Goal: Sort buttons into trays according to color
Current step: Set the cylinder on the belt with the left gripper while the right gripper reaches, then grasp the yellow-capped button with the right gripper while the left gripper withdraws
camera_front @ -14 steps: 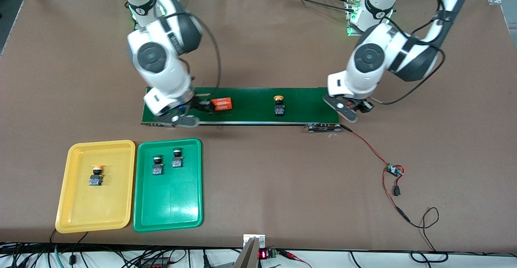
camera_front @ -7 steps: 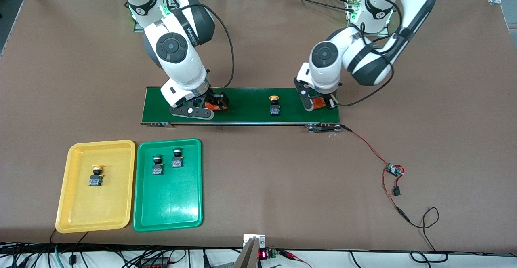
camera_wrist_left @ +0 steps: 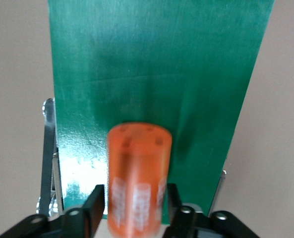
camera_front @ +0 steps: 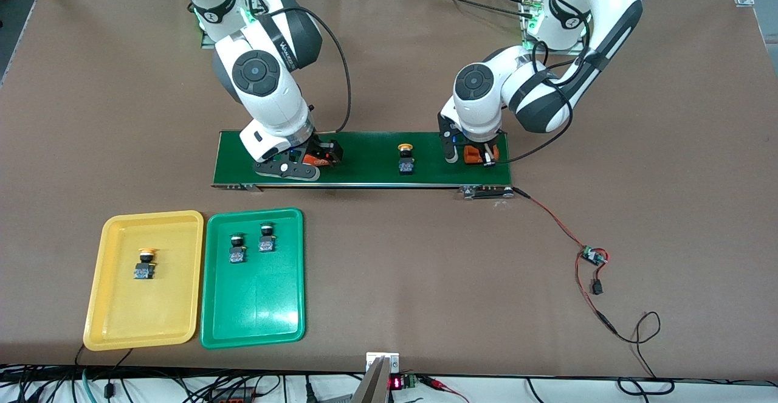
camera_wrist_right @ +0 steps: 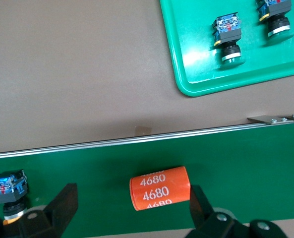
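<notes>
**a:** front view first. where's the last loose button, and which hand is closer to it?

**b:** the yellow button (camera_front: 405, 158) lies on the conveyor belt (camera_front: 364, 175), between the two hands. it is somewhat nearer the left hand (camera_front: 474, 155) than the right hand (camera_front: 304, 163).

**a:** how does it lie?

**b:** its long axis runs across the belt. the cap points toward the robots' bases and the black body toward the front camera.

**a:** are the hands free?

**b:** the right hand is spread wide, well above the belt. it is over an orange cylinder (camera_wrist_right: 159, 188) without touching it. the left hand is at its own end of the belt with a second orange cylinder (camera_wrist_left: 139, 173) in its span. i cannot tell whether it is clamped on that cylinder or loose around it.

**a:** and the trays?

**b:** both sit on the counter at the right arm's end, nearer the camera than the belt. the yellow tray (camera_front: 115, 324) has one yellow button in it. the green tray (camera_front: 292, 330) has both green ones.

**a:** so who takes it?

**b:** my guess is the right arm. the button lies toward the left arm's end from the right hand, and the yellow tray is on that arm's end of the counter.
</notes>
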Available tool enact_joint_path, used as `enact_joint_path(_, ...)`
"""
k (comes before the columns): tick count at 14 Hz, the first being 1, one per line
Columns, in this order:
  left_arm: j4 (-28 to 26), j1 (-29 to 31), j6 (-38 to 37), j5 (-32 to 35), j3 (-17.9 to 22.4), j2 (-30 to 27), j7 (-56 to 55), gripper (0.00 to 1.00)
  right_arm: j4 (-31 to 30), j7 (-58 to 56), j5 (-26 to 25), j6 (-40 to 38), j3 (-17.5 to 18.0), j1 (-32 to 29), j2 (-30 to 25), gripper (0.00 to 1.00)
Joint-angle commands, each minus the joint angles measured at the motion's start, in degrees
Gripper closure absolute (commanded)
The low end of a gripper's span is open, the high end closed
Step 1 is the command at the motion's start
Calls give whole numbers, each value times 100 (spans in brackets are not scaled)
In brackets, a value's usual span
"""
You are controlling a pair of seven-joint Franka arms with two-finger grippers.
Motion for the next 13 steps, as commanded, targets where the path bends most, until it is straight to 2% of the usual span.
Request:
enact_joint_path(1,117,-87,-10,69,44,-139,100,0,-111,1,30,-14,13,-24,-112,0)
enact_joint_path(3,178,-26,-10,-1,175,-464,100,0,-146,62,30,-59,13,11,-112,0)
enact_joint_path(7,977,-52,-10,-571,939,-527,144,0,-111,1082,-31,3,13,520,11,0)
enact_joint_path(11,1339,-43,-45,-1949,1634,-833,109,0,-102,1476,-92,81,4,871,73,0)
enact_joint_path(13,1461,-43,-80,-2076,1862,-992,30,0,-67,1863,-477,117,4,1109,256,0)
